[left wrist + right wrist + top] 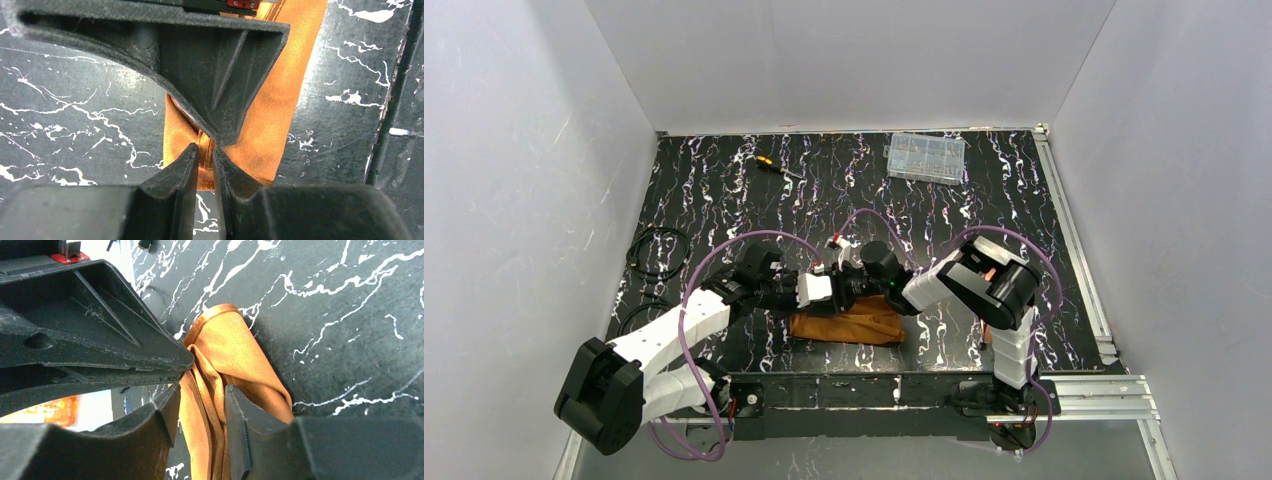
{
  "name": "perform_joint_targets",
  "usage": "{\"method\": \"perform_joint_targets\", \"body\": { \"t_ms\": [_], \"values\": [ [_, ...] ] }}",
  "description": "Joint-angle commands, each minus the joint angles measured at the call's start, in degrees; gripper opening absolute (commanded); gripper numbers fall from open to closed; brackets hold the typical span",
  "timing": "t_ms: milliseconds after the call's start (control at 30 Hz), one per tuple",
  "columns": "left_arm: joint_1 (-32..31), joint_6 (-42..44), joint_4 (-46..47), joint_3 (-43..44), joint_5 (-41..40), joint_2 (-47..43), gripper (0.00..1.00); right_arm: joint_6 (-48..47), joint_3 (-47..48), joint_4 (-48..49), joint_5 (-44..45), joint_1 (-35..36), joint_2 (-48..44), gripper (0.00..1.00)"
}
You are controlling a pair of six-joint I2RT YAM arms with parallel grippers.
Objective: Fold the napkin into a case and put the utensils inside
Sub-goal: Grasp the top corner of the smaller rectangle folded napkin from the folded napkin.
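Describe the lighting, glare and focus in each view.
Top external: evenly lit and sharp, white walls bright, the napkin shaded under the arms. Left wrist: glare washes the table by the napkin's right edge pale; the close left gripper fingers look soft. Right wrist: cloth weave is crisp, but a blown-out white patch sits at lower left behind the right gripper fingers.

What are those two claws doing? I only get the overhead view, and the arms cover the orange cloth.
Observer: The left gripper is pinching a thin edge of the napkin.
Operator: And the other?
Observer: The right gripper has several bunched layers between its fingers.
Operator: Is the cloth neat?
Observer: By the left gripper it is a broad, taut sheet.
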Motion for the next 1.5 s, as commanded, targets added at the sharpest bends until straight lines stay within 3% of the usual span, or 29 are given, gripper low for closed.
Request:
{"method": "perform_joint_targets", "body": {
  "t_ms": [0, 133, 300, 467, 767, 1200, 1467],
  "values": [
    [0.2, 0.0, -2.2, 0.9, 0.7, -1.3, 0.16, 4.7, -0.3, 12.1, -1.4, 0.7, 2.9, 0.44],
    [0.7, -0.4, -1.9, 0.7, -0.1, -2.1, 0.17, 5.5, -0.7, 13.7, -1.6, 1.0, 3.4, 0.36],
    [4.0, -3.2, -1.4, 2.8, -0.9, -2.5, 0.32, 5.8, -2.0, 13.6, -0.9, 1.0, 2.3, 0.12],
    [8.0, -6.4, -3.8, 6.8, 2.0, 1.3, 0.36, 2.6, -1.9, 7.6, 1.9, 2.1, -0.9, 0.01],
    [5.8, -4.5, -1.4, 3.4, 7.4, 3.1, 0.33, 0.8, -4.1, -0.3, 7.9, 3.8, -6.0, 0.01],
    [2.9, -7.4, 3.3, 2.1, 4.3, 8.2, 0.29, 7.1, -9.8, 8.9, 11.3, 5.0, -3.6, 0.01],
    [-0.3, -8.9, -1.9, 4.0, 3.2, 7.3, 0.26, 8.5, -11.9, 10.6, 14.0, 5.0, -3.9, 0.01]
  ]
}}
